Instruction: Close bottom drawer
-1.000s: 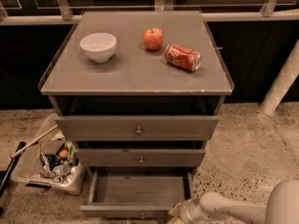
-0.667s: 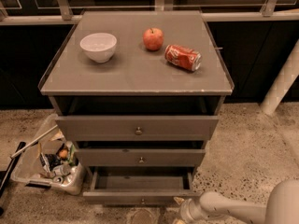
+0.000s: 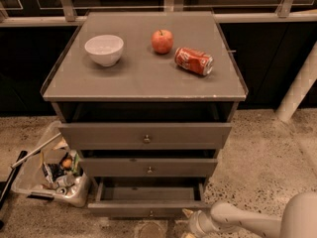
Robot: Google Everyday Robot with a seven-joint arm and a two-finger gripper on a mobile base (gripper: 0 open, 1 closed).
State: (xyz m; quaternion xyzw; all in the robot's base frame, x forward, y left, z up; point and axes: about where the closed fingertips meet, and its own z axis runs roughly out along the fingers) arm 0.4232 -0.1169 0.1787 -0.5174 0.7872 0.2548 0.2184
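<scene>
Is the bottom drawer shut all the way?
No, the bottom drawer sticks out past the middle drawer, its inside showing, with the gripper low at its front right corner.

Viewpoint: we look down from above, in front of the cabinet.
Range: near; we frame the whole cabinet.
Gripper: we see the gripper at lower right, beside the bottom drawer.

A white bowl, an apple and a toppled can are carried by the cabinet top. The gripper is held low over the floor.
</scene>
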